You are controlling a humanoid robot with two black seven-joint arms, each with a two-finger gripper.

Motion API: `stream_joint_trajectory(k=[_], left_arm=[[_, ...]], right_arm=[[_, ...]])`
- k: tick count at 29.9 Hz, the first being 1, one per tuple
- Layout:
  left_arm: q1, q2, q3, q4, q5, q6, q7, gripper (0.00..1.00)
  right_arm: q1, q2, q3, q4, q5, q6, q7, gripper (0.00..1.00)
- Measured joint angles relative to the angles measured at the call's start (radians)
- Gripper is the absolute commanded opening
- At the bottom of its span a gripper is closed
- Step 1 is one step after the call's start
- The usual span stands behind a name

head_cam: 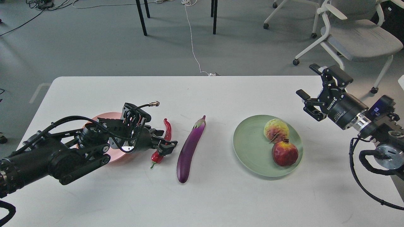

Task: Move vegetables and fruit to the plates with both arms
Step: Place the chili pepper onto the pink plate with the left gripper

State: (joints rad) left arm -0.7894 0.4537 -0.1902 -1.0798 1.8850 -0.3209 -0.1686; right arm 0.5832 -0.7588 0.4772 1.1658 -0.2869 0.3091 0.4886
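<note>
The red chili pepper (166, 126) and the purple eggplant (189, 148) lie side by side on the white table (221, 94), between the two plates. My left gripper (163, 145) is low over the chili's middle. It is closing, with a finger on each side of the pepper. My left arm hides much of the pink plate (94, 119). The green plate (249, 148) holds the bumpy yellow-green fruit (275, 130) and the pomegranate (284, 153), which touch each other. My right gripper (305, 79) is open and empty, raised above the table to the right of the green plate.
A grey office chair (356, 34) stands behind the table's right end. Black table legs (141, 17) and a white cable (192, 41) are on the floor beyond the far edge.
</note>
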Motion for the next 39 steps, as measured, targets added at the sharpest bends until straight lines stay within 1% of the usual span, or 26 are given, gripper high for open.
stream_joint_trajectory(k=[2, 3, 6, 14, 17, 20, 22, 26, 28, 29, 30, 31, 32, 33, 34, 39], left_arm=[[0.001, 0.002, 0.000, 0.002, 0.001, -0.001, 0.002, 0.12], [0.002, 0.003, 0.000, 0.003, 0.002, -0.001, 0.005, 0.09], [0.005, 0.008, -0.001, 0.004, 0.003, 0.000, 0.014, 0.07], [0.002, 0.024, -0.014, -0.003, -0.019, 0.040, 0.014, 0.07], [-0.009, 0.067, -0.019, -0.030, -0.070, 0.050, 0.011, 0.08], [-0.034, 0.139, -0.021, -0.067, -0.138, 0.052, 0.003, 0.08], [-0.047, 0.200, -0.021, -0.083, -0.181, 0.048, -0.011, 0.09], [-0.050, 0.319, -0.012, -0.100, -0.219, 0.042, -0.062, 0.11], [-0.041, 0.367, -0.007, -0.100, -0.227, 0.042, -0.084, 0.16], [-0.032, 0.386, -0.006, -0.098, -0.231, 0.042, -0.093, 0.23], [-0.021, 0.398, -0.006, -0.094, -0.233, 0.042, -0.100, 0.33], [-0.007, 0.410, -0.006, -0.091, -0.234, 0.043, -0.107, 0.45], [0.008, 0.418, -0.007, -0.089, -0.235, 0.044, -0.113, 0.59], [0.017, 0.423, -0.008, -0.088, -0.236, 0.044, -0.118, 0.80], [0.024, 0.429, -0.011, -0.087, -0.236, 0.046, -0.123, 0.88], [0.030, 0.443, -0.019, -0.090, -0.248, 0.052, -0.131, 0.93]], right_arm=[[0.000, 0.000, 0.000, 0.000, 0.000, 0.000, 0.000, 0.97], [0.000, 0.000, 0.000, 0.000, 0.000, 0.000, 0.000, 0.97], [0.000, 0.001, 0.000, 0.001, 0.000, 0.000, 0.000, 0.97], [-0.001, 0.002, -0.002, 0.000, -0.004, -0.002, 0.000, 0.97], [-0.001, 0.002, -0.002, 0.000, -0.004, -0.002, 0.000, 0.97], [-0.001, 0.002, -0.002, 0.000, -0.005, -0.002, 0.000, 0.97], [-0.001, 0.002, -0.002, 0.000, -0.005, -0.002, 0.000, 0.97], [0.000, 0.004, 0.000, 0.000, -0.006, -0.002, 0.000, 0.97], [0.000, 0.007, 0.000, 0.000, -0.009, -0.002, 0.000, 0.97], [0.000, 0.007, 0.000, 0.000, -0.010, -0.002, 0.000, 0.97], [0.000, 0.008, 0.000, 0.000, -0.010, -0.002, 0.000, 0.97], [0.000, 0.008, 0.000, 0.000, -0.010, -0.002, 0.000, 0.97], [0.000, 0.008, 0.000, 0.000, -0.011, -0.002, 0.000, 0.97], [0.000, 0.009, 0.000, 0.000, -0.011, -0.002, 0.000, 0.97], [0.000, 0.009, 0.000, 0.000, -0.011, -0.002, 0.000, 0.97], [0.000, 0.009, 0.000, 0.000, -0.012, -0.002, 0.000, 0.97]])
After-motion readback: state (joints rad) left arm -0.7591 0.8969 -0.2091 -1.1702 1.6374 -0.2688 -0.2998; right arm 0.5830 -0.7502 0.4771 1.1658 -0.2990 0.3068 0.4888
